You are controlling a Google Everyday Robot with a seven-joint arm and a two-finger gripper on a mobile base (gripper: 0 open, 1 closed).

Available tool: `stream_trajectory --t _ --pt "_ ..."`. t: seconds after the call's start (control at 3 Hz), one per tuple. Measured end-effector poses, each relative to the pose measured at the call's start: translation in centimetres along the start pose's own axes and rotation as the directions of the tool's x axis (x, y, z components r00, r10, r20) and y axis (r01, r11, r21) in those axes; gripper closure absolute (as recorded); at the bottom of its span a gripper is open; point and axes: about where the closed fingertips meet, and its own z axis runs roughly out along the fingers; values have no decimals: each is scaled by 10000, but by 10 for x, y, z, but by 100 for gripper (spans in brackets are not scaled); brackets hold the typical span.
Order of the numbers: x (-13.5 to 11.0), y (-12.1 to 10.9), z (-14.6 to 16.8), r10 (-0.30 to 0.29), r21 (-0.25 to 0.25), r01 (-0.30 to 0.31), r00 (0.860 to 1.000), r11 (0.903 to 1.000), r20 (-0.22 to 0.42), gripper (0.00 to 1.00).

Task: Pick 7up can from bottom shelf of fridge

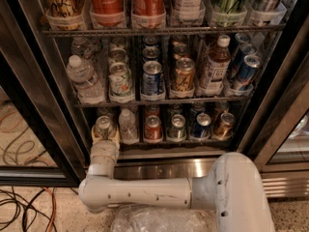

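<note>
The fridge stands open in front of me, with black door frames and wire racks. On the bottom shelf a row of short cans and a small bottle sits in clear holders. The 7up can, pale with a silver lid, stands at the far left of that row. My gripper reaches up from the white arm and sits right at this can, around its lower part. The can's sides are mostly hidden behind the gripper.
To the right of the bottle stand a red cola can, a silver-topped can, a blue can and a gold can. The steel base runs under the shelf. Cables lie on the floor at left.
</note>
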Motion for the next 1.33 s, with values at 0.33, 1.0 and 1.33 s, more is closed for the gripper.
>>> stream_trajectory --t 0.33,1.0,1.33 --pt "-1 1 0 1 -22 -1 10000 10000 13 100" --pt "-61 -5 -51 -50 -1870 158 9983 9822 580 100" --pt "-80 -10 -80 -56 -3105 239 9982 9503 596 100"
